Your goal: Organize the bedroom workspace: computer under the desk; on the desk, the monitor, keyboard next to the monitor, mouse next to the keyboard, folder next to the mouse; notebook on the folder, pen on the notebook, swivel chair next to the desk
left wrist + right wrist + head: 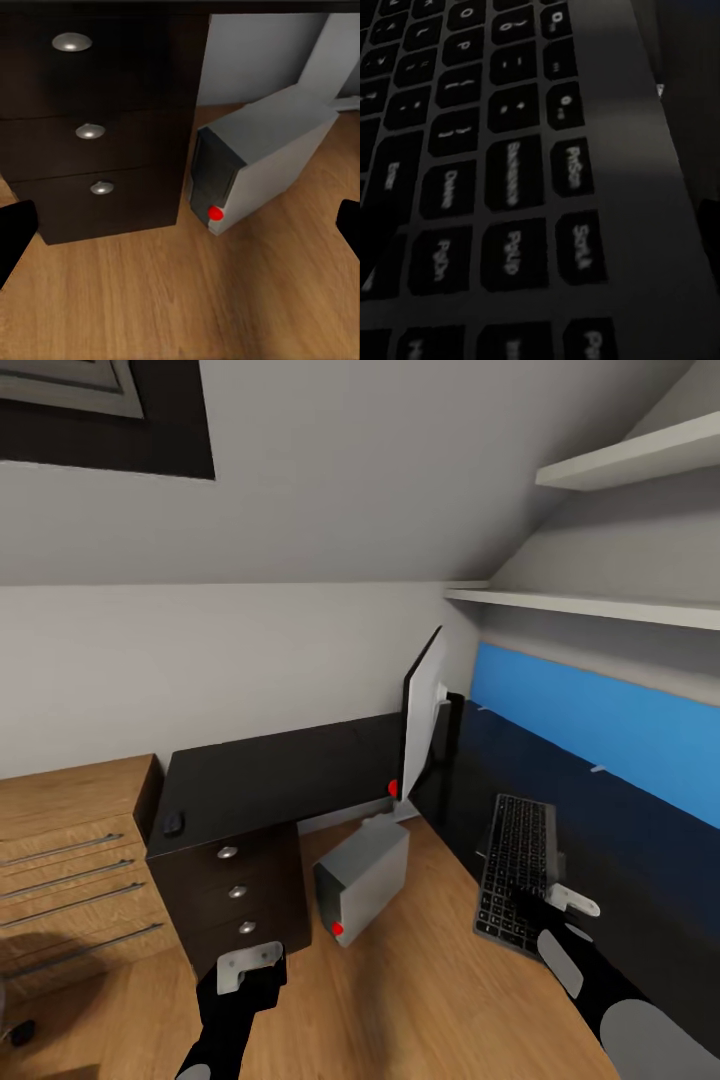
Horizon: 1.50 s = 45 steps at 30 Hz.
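Note:
The desk has a glossy black top and a drawer block with silver knobs. The monitor stands at the desk's inner corner, seen edge-on with its pale back showing. On the floor beneath lies the grey computer, its dark front facing my open left gripper, which hovers low before the drawers. The small black mouse rests on the desk's left end. Over the desk's right wing, my right gripper is open over the near end of the keyboard.
A wooden cabinet with long bar handles stands left of the desk. Two white shelves hang above the right wing, over a blue wall band. Bare wood floor lies between my arms.

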### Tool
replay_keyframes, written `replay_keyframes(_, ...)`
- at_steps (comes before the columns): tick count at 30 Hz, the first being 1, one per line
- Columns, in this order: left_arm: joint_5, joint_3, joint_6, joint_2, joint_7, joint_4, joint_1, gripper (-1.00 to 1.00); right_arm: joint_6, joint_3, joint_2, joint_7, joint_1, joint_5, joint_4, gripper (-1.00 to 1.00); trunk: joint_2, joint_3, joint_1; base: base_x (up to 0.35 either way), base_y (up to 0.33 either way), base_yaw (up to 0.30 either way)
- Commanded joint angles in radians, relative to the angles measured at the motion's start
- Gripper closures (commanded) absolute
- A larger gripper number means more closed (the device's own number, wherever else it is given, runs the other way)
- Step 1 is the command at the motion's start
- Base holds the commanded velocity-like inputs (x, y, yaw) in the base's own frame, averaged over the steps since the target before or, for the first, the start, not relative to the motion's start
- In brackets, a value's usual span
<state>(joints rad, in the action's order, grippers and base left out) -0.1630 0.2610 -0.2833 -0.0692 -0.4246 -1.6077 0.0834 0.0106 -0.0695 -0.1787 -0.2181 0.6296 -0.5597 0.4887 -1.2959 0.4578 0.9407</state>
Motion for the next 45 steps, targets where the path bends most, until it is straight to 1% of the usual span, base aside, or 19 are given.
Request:
replay_keyframes(1, -0.008, 0.001, -0.003, 0.0, -0.006, -0.001, 0.0, -1.0, 0.001, -0.01, -0.001, -0.006, 0.0, -0.019, -0.042, -1.0, 0.0, 0.001, 0.0, 0.0, 0.207, 0.0)
replay_keyframes(7, -0.007, 0.001, -0.003, 0.0, -0.006, 0.0, 0.0, -1.0, 0.002, -0.01, -0.001, -0.006, -0.001, -0.019, -0.042, -1.0, 0.0, 0.001, 0.0, 0.0, 0.132, 0.0)
replay_keyframes(41, -0.006, 0.003, -0.004, -0.001, -0.006, 0.009, 0.0, -1.0, 0.002, -0.01, -0.001, -0.006, -0.001, -0.019, -0.04, -1.0, 0.0, 0.001, 0.0, -0.013, 0.024, 0.0)
replay_keyframes(45, -0.006, 0.003, -0.004, -0.002, -0.006, 0.01, -0.001, -1.0, 0.002, -0.011, -0.001, -0.006, -0.001, -0.019, -0.038, -1.0, 0.028, -0.011, -0.015, 0.0, 0.0, 0.0)
